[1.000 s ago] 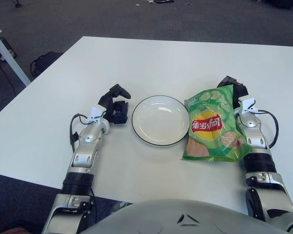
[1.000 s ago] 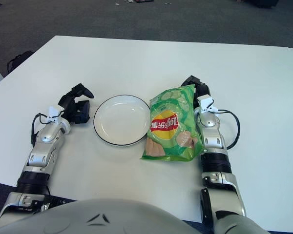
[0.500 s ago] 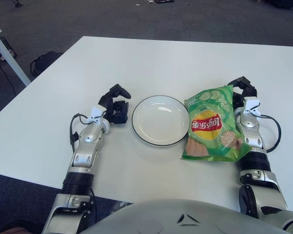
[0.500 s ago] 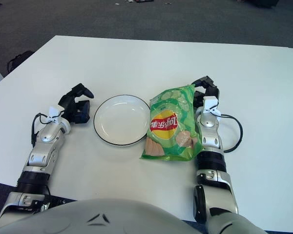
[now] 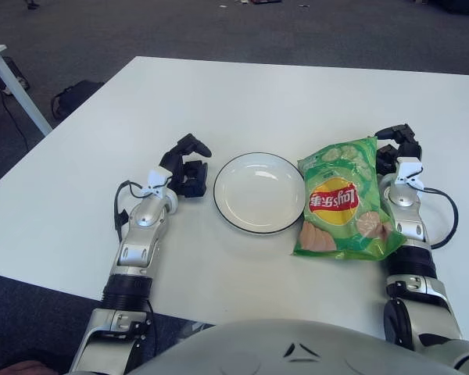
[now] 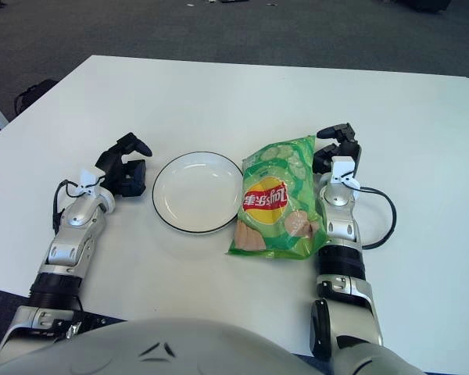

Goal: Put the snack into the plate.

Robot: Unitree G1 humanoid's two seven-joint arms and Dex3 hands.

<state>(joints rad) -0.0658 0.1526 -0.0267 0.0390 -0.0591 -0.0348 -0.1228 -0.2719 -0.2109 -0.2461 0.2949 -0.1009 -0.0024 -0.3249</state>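
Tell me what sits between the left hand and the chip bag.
The white plate lies between the left hand and the chip bag, clear in both eye views.

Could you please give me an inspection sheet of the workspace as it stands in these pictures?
Surface: white table, flat.
Job's things: chip bag lying flat on the table, just right of the plate; the plate holds nothing.
Clutter: nothing seen on the table.
Hands: left hand resting left of the plate, fingers curled, holding nothing. Right hand at the bag's far right corner, not gripping it.
Cables: black loop at the right wrist; another at the left forearm.
Surroundings: dark carpet; dark bag on the floor; a second table's leg.
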